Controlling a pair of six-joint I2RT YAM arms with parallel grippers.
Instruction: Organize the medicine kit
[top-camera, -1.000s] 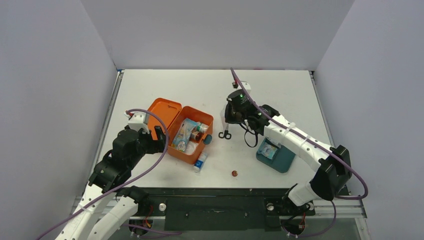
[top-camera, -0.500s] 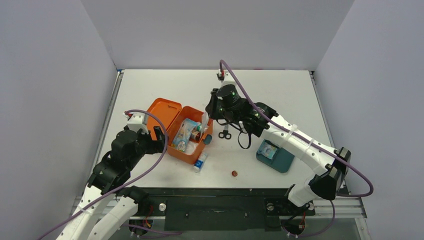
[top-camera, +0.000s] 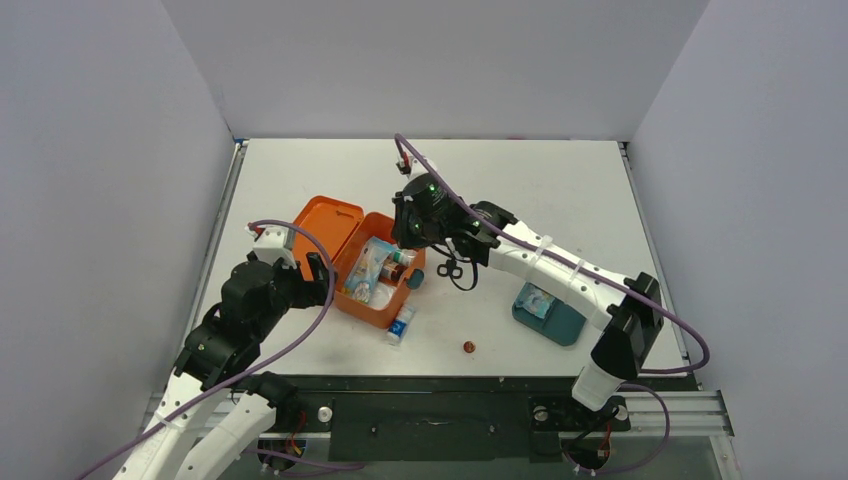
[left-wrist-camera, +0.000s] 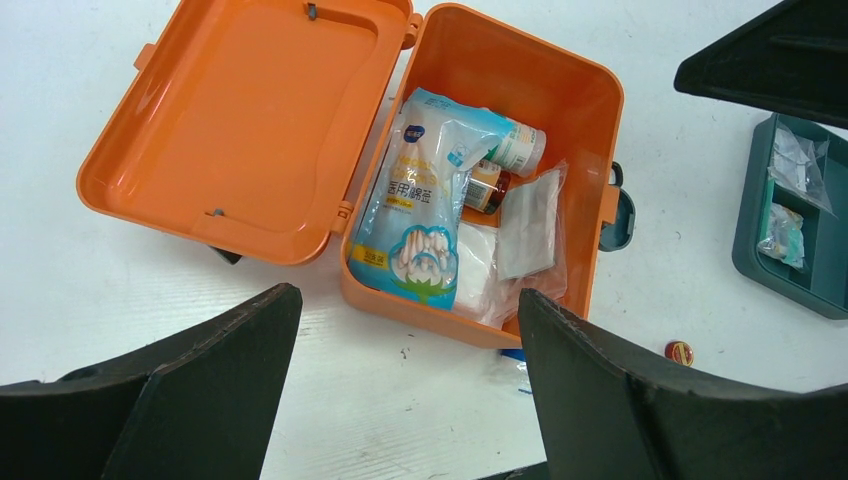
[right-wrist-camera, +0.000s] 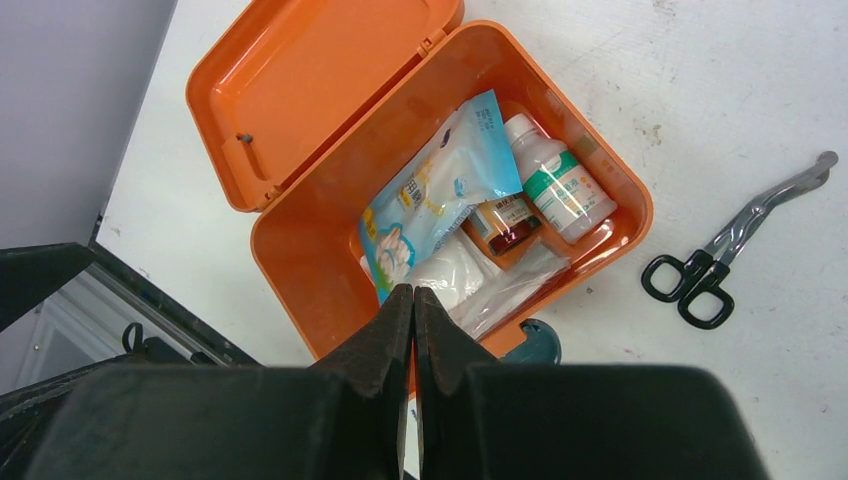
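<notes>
The medicine kit is an orange box lying open left of centre, its lid flat on the table. Inside lie a blue-and-white packet, a white bottle with a green label, a small brown bottle and a clear bag of white gauze. My right gripper hovers above the kit's far side, shut with nothing between its fingers. My left gripper stands open on the kit's left, above the table and holding nothing.
Black-handled scissors lie just right of the kit. A teal divided tray holding small packets sits further right. A small red round thing and a blue-and-white packet lie near the kit's front corner. Grey walls enclose the table.
My right arm has swung left, from above the scissors to over the open kit, staying shut. The left arm has not moved.
</notes>
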